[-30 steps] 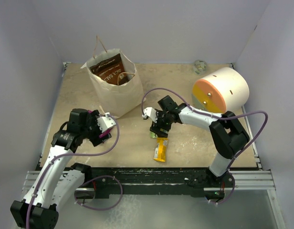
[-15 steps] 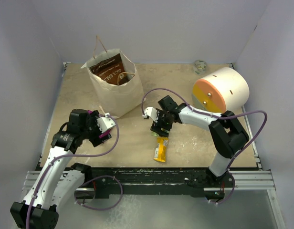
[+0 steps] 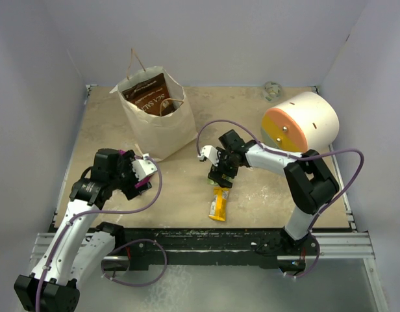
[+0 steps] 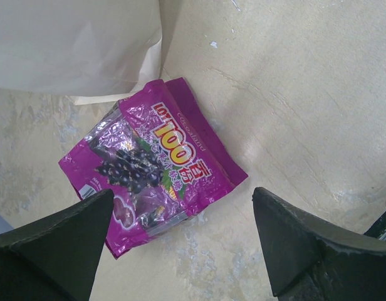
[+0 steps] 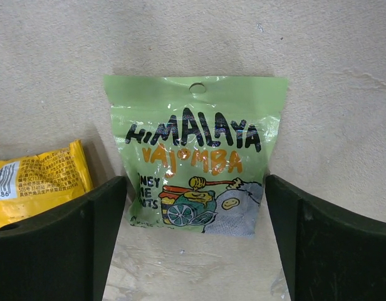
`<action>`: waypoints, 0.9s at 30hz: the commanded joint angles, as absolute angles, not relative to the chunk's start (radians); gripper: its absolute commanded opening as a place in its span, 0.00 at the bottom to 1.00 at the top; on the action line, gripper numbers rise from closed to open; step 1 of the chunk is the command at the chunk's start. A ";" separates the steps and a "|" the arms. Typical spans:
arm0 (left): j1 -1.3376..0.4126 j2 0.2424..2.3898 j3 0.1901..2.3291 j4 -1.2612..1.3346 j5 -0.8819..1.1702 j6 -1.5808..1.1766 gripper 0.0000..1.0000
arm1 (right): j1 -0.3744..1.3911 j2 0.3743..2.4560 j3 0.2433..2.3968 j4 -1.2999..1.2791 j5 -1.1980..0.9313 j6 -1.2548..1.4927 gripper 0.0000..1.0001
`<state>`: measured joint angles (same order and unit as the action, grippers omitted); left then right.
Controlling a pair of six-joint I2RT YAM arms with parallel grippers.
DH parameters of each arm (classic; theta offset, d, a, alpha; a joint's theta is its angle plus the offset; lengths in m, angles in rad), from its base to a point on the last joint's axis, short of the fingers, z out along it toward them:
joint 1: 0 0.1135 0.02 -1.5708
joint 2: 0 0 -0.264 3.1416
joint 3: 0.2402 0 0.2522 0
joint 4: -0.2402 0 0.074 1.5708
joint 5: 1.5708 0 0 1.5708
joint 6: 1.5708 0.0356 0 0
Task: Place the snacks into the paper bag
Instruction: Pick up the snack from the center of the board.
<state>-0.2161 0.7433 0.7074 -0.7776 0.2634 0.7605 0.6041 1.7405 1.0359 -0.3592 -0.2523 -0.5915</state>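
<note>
We look down on a beige table (image 3: pixel 109 130) boxed in by pale walls (image 3: pixel 219 39). Since a second ago only the right arm has shifted. Its right gripper (image 5: pixel 194 182) now sits a little further to the right above the middle of the table, and its purple cable loop has moved with it. The left arm, the paper bag (image 3: pixel 162 127) and the cream cylinder (image 3: pixel 304 122) lie as they did before.

The right gripper's jaws stand wide apart and hold nothing. The two fingers (image 5: pixel 61 244) flank the lower half of the green packet (image 5: pixel 196 150), which lies flat on the table with its printed face up. We cannot tell whether they touch it. The yellow bar (image 5: pixel 39 182) lies just beside the green packet, partly behind one finger.

The left gripper (image 4: pixel 182 194) is also spread wide and empty. It is over the purple packet (image 4: pixel 152 163), which lies flat on the table with one corner at the foot of the paper bag.

The bag stands upright at the far left with its handles up, and the brown candy bag (image 3: pixel 151 96) shows inside its open mouth.
</note>
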 commanded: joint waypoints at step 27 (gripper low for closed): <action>-0.212 0.787 0.959 -0.657 0.228 0.526 0.99 | 0.560 1.686 1.099 -0.391 -0.410 -0.655 0.41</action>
